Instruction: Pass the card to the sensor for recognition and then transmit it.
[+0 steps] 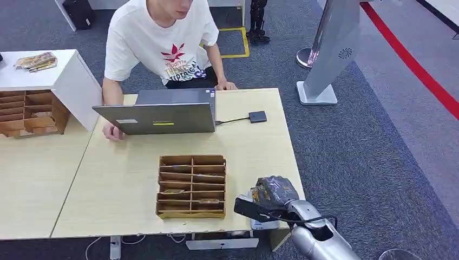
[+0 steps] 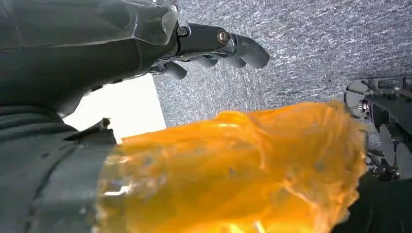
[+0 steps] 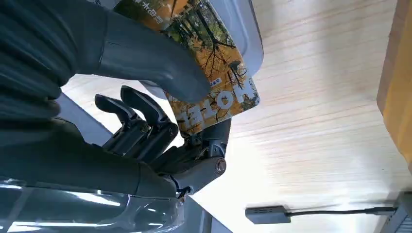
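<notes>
My right hand [image 1: 275,194] hovers over the table's front right corner and pinches an orange hotel card [image 3: 214,73] between thumb and fingers [image 3: 145,116]. In the head view the card [image 1: 258,193] peeks out at the hand's left side. A light grey rounded plate [image 3: 247,34] lies just behind the card. A small black adapter box [image 1: 257,116] on a cable sits at the table's far side, right of the laptop; its dark body [image 3: 266,214] is well away from the card. My left hand [image 2: 160,39] hangs over grey carpet, fingers [image 2: 240,48] stretched out, holding nothing.
A wooden card organiser [image 1: 191,187] stands mid-table, left of my right hand. A person [image 1: 162,49] sits behind an open laptop [image 1: 162,116]. A second wooden organiser [image 1: 30,111] and white cabinet [image 1: 65,76] stand far left. A grey kiosk [image 1: 330,54] stands on the carpet right.
</notes>
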`<state>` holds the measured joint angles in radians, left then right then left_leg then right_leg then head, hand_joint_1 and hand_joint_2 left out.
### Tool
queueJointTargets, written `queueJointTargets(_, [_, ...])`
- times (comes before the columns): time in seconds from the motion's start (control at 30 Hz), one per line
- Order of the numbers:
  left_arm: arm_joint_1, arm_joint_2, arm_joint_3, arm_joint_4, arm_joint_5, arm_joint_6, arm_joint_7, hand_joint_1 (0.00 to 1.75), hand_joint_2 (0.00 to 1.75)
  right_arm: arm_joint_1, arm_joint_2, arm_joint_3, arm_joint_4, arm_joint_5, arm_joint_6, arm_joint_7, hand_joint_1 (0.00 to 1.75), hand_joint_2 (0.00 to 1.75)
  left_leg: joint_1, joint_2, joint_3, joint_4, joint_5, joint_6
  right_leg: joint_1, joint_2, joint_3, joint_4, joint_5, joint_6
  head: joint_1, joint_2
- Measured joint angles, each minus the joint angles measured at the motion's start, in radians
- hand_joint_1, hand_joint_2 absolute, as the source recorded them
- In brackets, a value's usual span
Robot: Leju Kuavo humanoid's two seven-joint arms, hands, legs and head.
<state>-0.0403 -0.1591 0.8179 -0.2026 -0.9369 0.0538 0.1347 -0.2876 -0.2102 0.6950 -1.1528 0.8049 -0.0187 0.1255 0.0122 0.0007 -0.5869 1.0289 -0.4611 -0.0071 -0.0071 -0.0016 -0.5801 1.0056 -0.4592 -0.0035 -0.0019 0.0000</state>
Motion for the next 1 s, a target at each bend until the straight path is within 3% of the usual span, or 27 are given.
queueJointTargets(0.8, [0.000,0.000,0.000,0.000,0.000,0.000,0.000,0.00,0.00,-0.004,0.000,0.005,0.005,0.002,-0.001,0.000,1.75,1.75,0.000,0.000,0.000,0.000,0.000,0.000,0.000,0.000,0.000,0.000,0.000,0.000,0.000,0.000])
queueJointTargets(1.0, [0.000,0.000,0.000,0.000,0.000,0.000,0.000,0.00,0.00,0.004,0.003,0.005,0.003,0.032,-0.052,0.002,1.75,1.75,0.000,0.000,0.000,0.000,0.000,0.000,0.000,0.000,0.000,0.000,0.000,0.000,0.000,0.000])
